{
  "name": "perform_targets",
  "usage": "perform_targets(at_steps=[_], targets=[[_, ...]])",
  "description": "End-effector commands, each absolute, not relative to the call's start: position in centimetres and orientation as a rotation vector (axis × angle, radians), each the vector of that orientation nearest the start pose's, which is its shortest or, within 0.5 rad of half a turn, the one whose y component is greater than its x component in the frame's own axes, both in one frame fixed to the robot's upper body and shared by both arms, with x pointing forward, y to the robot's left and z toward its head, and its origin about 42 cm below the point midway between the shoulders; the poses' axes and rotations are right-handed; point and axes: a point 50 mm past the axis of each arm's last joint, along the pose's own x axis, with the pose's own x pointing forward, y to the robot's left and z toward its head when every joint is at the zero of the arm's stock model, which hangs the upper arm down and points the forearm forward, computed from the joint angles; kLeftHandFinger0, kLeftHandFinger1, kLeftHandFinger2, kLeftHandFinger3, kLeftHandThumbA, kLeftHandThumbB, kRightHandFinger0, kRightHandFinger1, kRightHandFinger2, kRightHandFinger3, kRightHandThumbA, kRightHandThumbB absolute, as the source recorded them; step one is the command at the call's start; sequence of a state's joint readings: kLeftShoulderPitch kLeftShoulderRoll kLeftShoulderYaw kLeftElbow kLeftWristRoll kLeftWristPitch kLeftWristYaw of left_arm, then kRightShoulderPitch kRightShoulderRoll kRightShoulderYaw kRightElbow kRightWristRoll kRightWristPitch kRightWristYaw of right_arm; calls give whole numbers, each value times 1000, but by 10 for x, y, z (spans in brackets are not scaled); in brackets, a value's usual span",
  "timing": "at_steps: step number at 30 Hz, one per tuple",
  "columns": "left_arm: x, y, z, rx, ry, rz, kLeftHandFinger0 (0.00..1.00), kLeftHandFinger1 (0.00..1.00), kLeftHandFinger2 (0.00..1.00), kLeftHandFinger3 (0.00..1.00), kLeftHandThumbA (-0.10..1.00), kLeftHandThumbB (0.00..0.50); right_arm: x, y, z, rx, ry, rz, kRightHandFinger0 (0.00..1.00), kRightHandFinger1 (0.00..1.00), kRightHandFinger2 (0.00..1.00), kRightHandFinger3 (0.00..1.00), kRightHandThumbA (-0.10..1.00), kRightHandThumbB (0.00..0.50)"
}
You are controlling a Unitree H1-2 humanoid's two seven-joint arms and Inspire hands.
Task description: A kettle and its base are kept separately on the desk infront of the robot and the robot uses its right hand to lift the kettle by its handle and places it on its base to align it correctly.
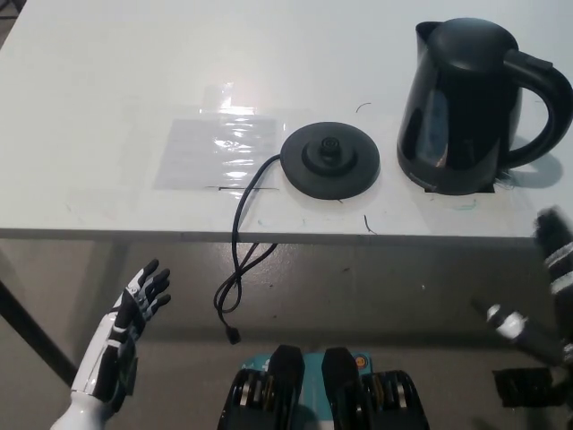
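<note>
the black kettle (470,103) stands upright on the white table (107,107), at the right, handle to the right; its round base (330,159) sits just beside it (not touching), cord (240,269) hanging off the edge; the right hand (557,255) is blurry below the table edge, so i cannot tell its fingers; the white left hand (134,309) rests low, fingers spread, holding nothing

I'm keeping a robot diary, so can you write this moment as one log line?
kettle: on desk, right of base, untouched | base: empty, cord over edge | left hand: open, below desk | right hand: blurred at right edge
</note>
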State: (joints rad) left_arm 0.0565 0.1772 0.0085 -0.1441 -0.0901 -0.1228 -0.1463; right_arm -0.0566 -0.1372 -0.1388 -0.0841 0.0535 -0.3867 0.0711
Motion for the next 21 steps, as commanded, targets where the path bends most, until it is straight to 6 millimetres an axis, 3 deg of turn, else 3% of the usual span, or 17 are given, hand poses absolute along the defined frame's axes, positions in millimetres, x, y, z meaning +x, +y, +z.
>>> perform_targets(at_steps=[1,3,4,5,9,16,18,21], targets=[[264,259,147,90,-269,-180,1000,1000,1000,1000,980,58,309,-306,225,-156,-669,-76,1000,1000,1000,1000,1000,367],[264,259,148,90,-270,-172,1000,1000,1000,1000,978,58,325,-319,239,-133,-628,-46,1000,1000,1000,1000,999,371],[263,260,147,88,-270,-171,1000,1000,1000,1000,978,57,330,-323,242,-120,-612,-32,1000,1000,1000,1000,1000,306],[263,260,147,89,-270,-169,1000,1000,1000,1000,977,55,339,-330,245,-123,-602,-22,1000,1000,1000,1000,1000,366],[262,261,146,105,-274,-171,1000,1000,1000,1000,997,53,368,-350,268,-127,-572,-10,1000,1000,1000,1000,1000,358],[262,263,144,116,-278,-161,1000,1000,1000,1000,1000,55,416,-358,300,-169,-560,-5,1000,1000,1000,1000,1000,339],[262,264,144,106,-276,-158,1000,1000,1000,1000,1000,57,428,-356,304,-162,-549,-2,1000,1000,1000,1000,1000,354],[265,266,145,114,-282,-158,1000,1000,1000,1000,1000,55,444,-348,307,-134,-533,3,1000,1000,1000,1000,1000,335]])
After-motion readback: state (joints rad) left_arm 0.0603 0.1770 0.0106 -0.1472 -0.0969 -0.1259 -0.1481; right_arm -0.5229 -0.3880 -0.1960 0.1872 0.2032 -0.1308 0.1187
